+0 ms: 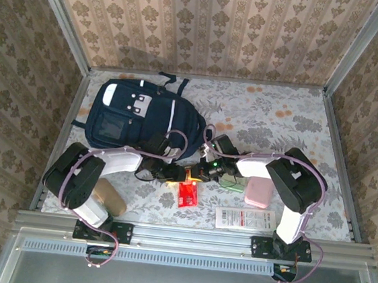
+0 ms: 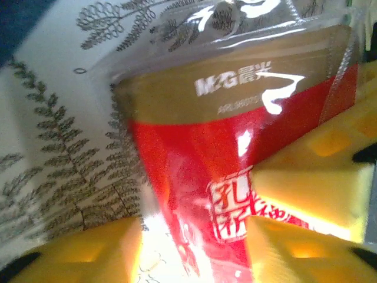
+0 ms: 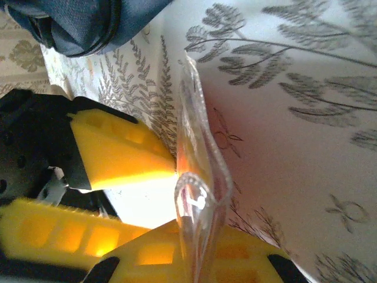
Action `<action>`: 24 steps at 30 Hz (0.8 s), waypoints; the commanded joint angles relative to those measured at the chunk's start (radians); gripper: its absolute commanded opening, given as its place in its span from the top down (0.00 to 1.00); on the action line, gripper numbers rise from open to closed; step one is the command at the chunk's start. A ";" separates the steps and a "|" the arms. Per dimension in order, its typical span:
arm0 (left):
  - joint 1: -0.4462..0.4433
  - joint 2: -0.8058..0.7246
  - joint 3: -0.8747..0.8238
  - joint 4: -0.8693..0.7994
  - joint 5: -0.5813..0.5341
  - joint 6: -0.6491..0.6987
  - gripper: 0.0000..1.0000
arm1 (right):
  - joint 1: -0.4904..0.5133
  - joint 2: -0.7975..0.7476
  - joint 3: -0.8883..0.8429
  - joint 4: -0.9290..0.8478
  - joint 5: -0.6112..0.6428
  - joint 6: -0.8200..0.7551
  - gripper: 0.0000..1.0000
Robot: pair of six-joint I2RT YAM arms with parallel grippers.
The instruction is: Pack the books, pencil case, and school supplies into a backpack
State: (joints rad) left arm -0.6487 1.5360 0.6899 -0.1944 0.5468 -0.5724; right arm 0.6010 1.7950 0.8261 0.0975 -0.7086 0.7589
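My right gripper [image 3: 200, 250] is shut on the clear edge of the red packet [image 3: 197, 177], which stands on edge. The same red packet [image 2: 194, 159] lies between the spread fingers of my open left gripper [image 2: 194, 250], whose pads are apart from it. From above, the left gripper [image 1: 174, 174] and right gripper [image 1: 204, 171] meet just over the red packet [image 1: 187, 194]. The navy backpack [image 1: 144, 120] lies at the back left. A pale green packet [image 1: 233, 183], a pink pencil case [image 1: 259, 191] and a long white packet [image 1: 245, 219] lie to the right. The books are out of view.
A tan rounded object [image 1: 110, 198] sits by the left arm's base. The metal frame rail [image 1: 192, 236] runs along the near edge, and patterned walls close in the sides and back. The floral cloth [image 1: 279, 124] at the back right is bare.
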 commanded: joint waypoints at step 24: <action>0.126 -0.423 0.351 -0.490 -0.172 0.295 0.16 | -0.026 -0.663 -0.018 -0.226 0.441 -0.278 1.00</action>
State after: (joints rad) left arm -0.5282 1.1473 0.9791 -0.6266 0.3550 -0.3740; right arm 0.5785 1.1728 0.7734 -0.1139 -0.2920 0.5331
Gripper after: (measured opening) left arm 0.839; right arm 0.077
